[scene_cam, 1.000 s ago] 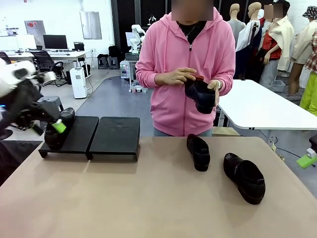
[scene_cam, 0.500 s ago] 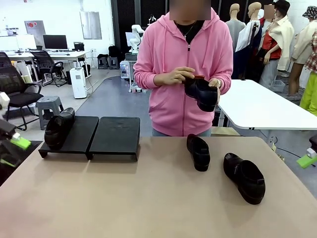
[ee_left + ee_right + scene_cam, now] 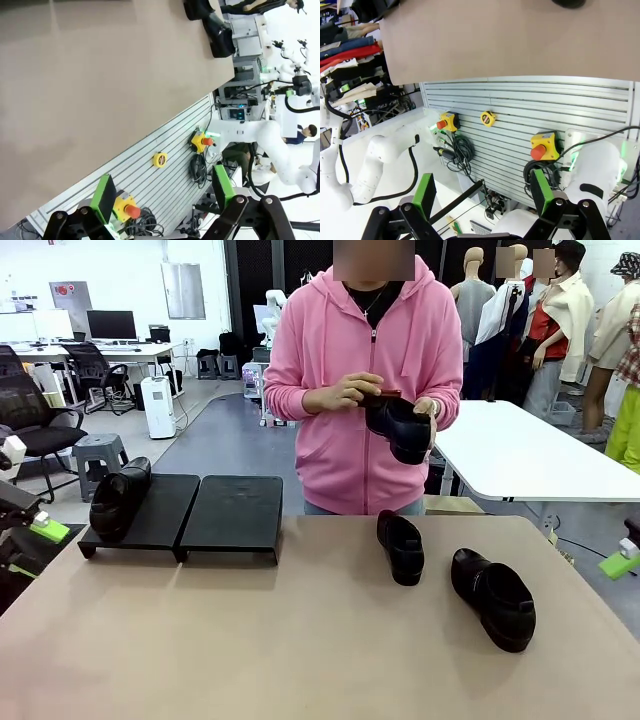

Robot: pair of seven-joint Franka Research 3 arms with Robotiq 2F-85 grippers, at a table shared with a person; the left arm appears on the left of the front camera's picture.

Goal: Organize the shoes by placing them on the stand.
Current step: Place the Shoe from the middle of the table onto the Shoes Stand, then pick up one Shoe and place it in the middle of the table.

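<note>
One glossy black shoe (image 3: 118, 498) lies on the left platform of the black stand (image 3: 235, 508). Two more shoes (image 3: 402, 546) (image 3: 495, 598) rest on the tan table to the right. The person in pink holds another shoe (image 3: 398, 428) in one hand at chest height and works on it with a brush in the other. My left gripper (image 3: 33, 550) hangs open at the table's left edge, away from the stand, and its wrist view shows the left gripper (image 3: 165, 192) with nothing between its green pads. A green pad of my right gripper (image 3: 621, 562) shows at the right edge. In the right wrist view the right gripper (image 3: 482, 192) is open and empty.
The right platform of the stand is bare. Below the table's near edge a slatted panel (image 3: 520, 115) carries emergency-stop buttons (image 3: 541, 148) and cables. A white table (image 3: 520, 455) stands behind the person. The near half of the tan table (image 3: 250, 640) is open space.
My left gripper has drawn back from the shoe on the stand to the table's left edge, leaving the shoe there. The person has lifted the held shoe slightly.
</note>
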